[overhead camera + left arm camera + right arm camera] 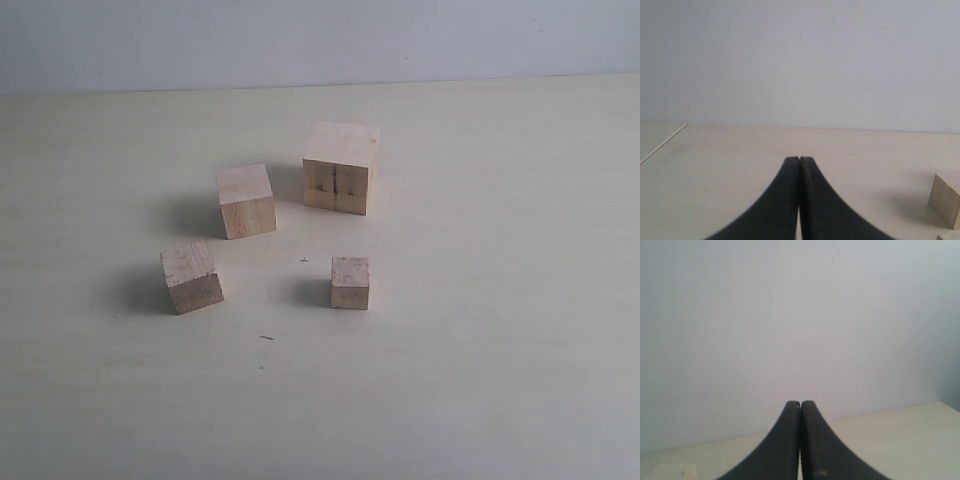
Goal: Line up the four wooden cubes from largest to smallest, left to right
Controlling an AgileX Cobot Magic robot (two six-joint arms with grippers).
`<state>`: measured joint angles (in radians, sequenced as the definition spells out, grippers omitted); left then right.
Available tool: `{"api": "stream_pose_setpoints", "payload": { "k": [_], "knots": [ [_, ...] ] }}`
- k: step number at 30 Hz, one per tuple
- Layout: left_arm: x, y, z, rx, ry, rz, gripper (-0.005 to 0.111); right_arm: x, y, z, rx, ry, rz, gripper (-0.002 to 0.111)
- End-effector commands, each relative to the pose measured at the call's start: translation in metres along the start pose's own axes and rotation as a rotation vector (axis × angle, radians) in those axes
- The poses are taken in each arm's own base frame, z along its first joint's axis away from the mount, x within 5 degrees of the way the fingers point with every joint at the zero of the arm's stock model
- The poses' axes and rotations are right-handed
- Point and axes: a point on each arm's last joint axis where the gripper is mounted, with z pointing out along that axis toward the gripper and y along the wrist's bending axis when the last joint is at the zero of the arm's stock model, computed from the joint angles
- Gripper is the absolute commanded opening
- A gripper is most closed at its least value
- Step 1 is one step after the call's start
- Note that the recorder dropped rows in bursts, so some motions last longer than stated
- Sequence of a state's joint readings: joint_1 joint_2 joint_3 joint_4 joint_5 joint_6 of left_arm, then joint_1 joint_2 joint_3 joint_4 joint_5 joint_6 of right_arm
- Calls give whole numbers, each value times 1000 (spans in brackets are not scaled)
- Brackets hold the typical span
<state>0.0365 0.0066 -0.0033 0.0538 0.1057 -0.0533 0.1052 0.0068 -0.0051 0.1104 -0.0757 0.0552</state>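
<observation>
- Closest to each wrist camera, the left gripper (799,161) and the right gripper (800,403) are seen with jaws pressed together, nothing pinched.
- The front row is formed by the second-smallest cube (192,277) at left and the smallest cube (350,283) at right.
- Behind them, the second-largest cube (246,200) is set left of the largest cube (340,168), near but apart.
- No line is formed yet; the first step is judged in hand: jaws must be spread and the largest cube carried to the left end.
</observation>
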Motion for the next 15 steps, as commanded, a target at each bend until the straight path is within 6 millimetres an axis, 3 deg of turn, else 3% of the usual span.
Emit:
{"api": "stream_pose_setpoints", "payload": {
  "k": [1,9,15],
  "knots": [
    [0,0,0,-1,-8,-6,3,-6,0,-1,0,-83,32,0],
    [0,0,0,-1,-8,-6,3,-30,3,-2,-9,-157,72,0],
    [0,0,0,-1,-8,-6,3,-41,5,12,5,-90,71,0]
  ]
}}
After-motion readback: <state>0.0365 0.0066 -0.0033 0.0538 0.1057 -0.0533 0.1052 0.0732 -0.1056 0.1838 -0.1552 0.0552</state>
